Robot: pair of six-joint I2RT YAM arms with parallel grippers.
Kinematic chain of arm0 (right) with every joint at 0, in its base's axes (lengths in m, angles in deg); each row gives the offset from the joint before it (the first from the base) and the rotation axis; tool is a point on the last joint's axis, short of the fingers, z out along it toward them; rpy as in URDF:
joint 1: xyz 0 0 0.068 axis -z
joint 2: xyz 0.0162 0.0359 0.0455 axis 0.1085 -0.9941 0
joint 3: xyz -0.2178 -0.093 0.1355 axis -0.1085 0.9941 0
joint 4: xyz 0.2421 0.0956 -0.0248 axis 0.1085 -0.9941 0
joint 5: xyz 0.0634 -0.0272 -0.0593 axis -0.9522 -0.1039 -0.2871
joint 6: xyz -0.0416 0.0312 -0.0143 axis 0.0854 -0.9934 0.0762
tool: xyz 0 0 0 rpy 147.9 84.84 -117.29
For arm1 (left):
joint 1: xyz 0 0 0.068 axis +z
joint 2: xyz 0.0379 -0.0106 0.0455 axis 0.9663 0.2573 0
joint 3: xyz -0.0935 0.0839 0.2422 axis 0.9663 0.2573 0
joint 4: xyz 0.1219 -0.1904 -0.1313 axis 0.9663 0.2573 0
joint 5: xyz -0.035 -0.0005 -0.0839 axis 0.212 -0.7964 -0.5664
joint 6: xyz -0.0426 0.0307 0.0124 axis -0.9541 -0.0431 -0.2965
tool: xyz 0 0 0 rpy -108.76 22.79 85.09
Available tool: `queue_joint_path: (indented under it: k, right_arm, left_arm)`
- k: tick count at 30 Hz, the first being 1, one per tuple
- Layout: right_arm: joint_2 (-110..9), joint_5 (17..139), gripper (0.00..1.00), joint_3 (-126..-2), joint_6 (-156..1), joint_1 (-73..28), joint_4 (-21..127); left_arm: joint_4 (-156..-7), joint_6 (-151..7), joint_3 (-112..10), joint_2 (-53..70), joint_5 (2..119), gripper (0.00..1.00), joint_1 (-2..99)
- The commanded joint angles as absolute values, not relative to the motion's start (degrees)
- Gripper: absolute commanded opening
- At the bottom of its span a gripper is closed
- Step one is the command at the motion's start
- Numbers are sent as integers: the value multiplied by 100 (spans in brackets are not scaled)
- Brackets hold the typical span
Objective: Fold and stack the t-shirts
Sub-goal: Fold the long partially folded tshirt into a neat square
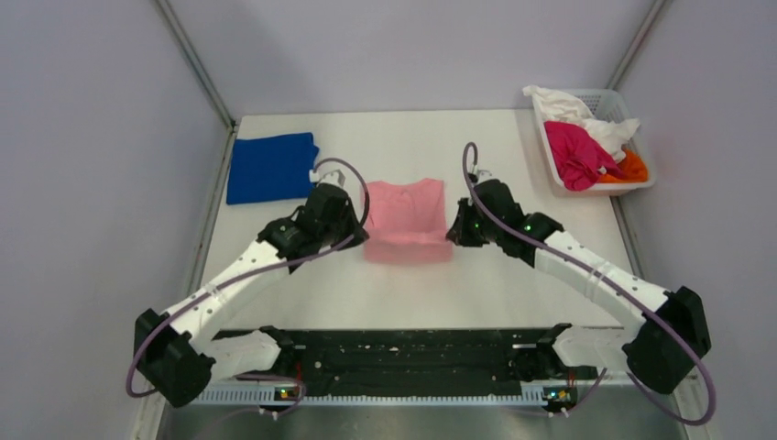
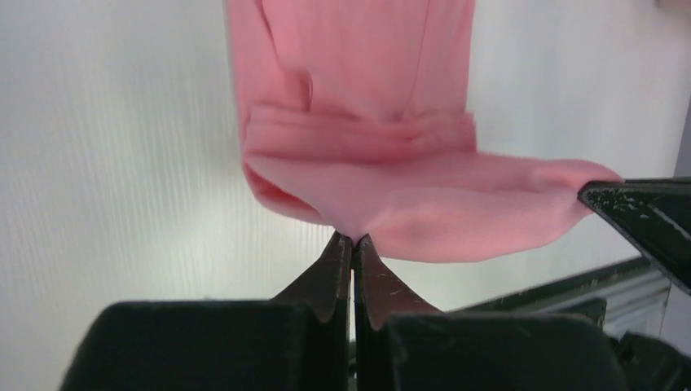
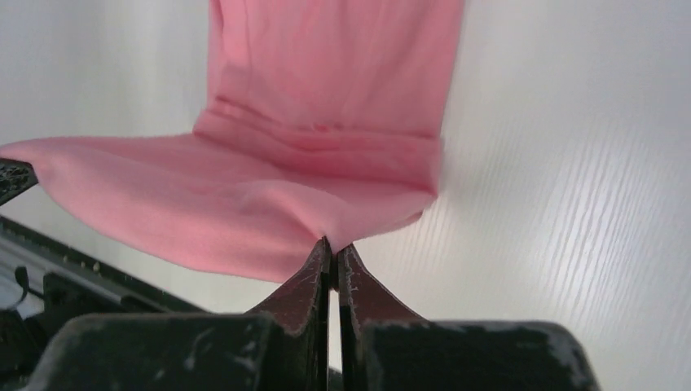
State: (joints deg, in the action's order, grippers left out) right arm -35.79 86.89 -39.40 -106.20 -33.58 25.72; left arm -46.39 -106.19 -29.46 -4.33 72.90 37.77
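At about ten o'clock on the white table (image 1: 403,293), a royal blue t-shirt (image 1: 271,167) lies folded flat near the left edge. At its four o'clock the left gripper (image 1: 357,231) is pressed together on the near left corner of the light pink t-shirt (image 1: 406,213); in the left wrist view its tips pinch a tuck of pink cloth, and the hem hangs raised off the table. The light pink t-shirt sits at the table's centre; its far part lies flat, and its near edge is lifted and stretched between the two arms. At its three o'clock the right gripper (image 1: 455,229) pinches the near right corner in the same way; the right wrist view shows its jaws closed on the fabric. At two o'clock on the table stands a white slotted basket (image 1: 600,95); it holds a white t-shirt (image 1: 568,105) spilling over the far rim, a magenta t-shirt (image 1: 577,156) heaped in the middle, and an orange t-shirt (image 1: 634,170) at the basket's four o'clock corner.
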Motion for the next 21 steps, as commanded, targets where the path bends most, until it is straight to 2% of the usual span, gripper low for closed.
queue_joint_path:
  k: [1, 8, 21]
  right_arm:
    - [-4170, 8705, 0, -4614, -10055, -2728, 3326]
    - [-5368, 7846, 0, -5475, -9848, -2023, 4000]
    - [-7248, 7633, 0, -6821, -9564, -1517, 4543]
  left_arm:
    - [-5074, -9950, -3986, 569, 7746, 0, 4336]
    - [-5332, -9669, -5181, 2051, 7387, 0, 5091]
    - [-4947, -9532, -6906, 3980, 7692, 0, 5542]
